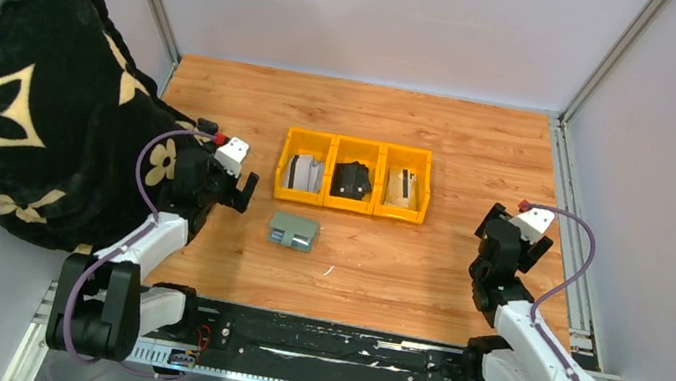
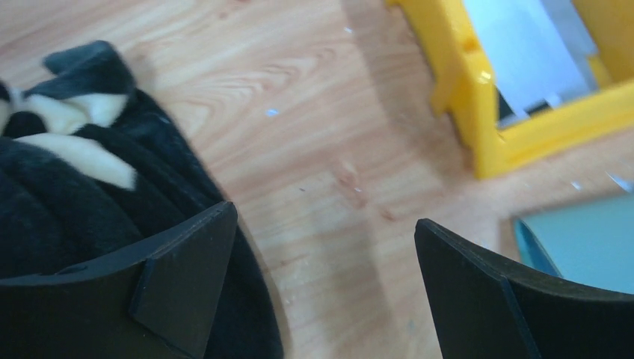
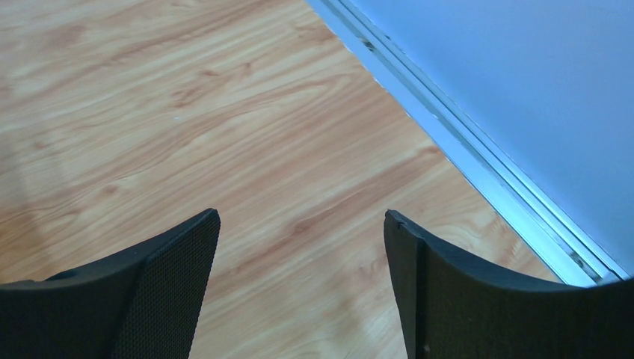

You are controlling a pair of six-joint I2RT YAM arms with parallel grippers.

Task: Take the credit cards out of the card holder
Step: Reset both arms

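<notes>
The sage-green card holder (image 1: 293, 231) lies flat on the wood just in front of the yellow tray (image 1: 352, 207); its corner (image 2: 583, 243) shows at the right edge of the left wrist view. A pale grey-silver credit card (image 1: 301, 173) leans in the tray's left compartment, also visible from the left wrist (image 2: 523, 52). A tan-gold card (image 1: 402, 186) sits in the right compartment. My left gripper (image 1: 241, 190) (image 2: 325, 224) hangs open and empty over bare wood left of the holder. My right gripper (image 1: 492, 236) (image 3: 301, 221) is open and empty far to the right.
A dark object (image 1: 352, 179) fills the tray's middle compartment. A black-and-cream plush blanket (image 1: 12, 112) drapes over the left side, its edge (image 2: 67, 187) touching my left gripper's left finger. A metal rail (image 3: 478, 164) and wall run close beside my right gripper.
</notes>
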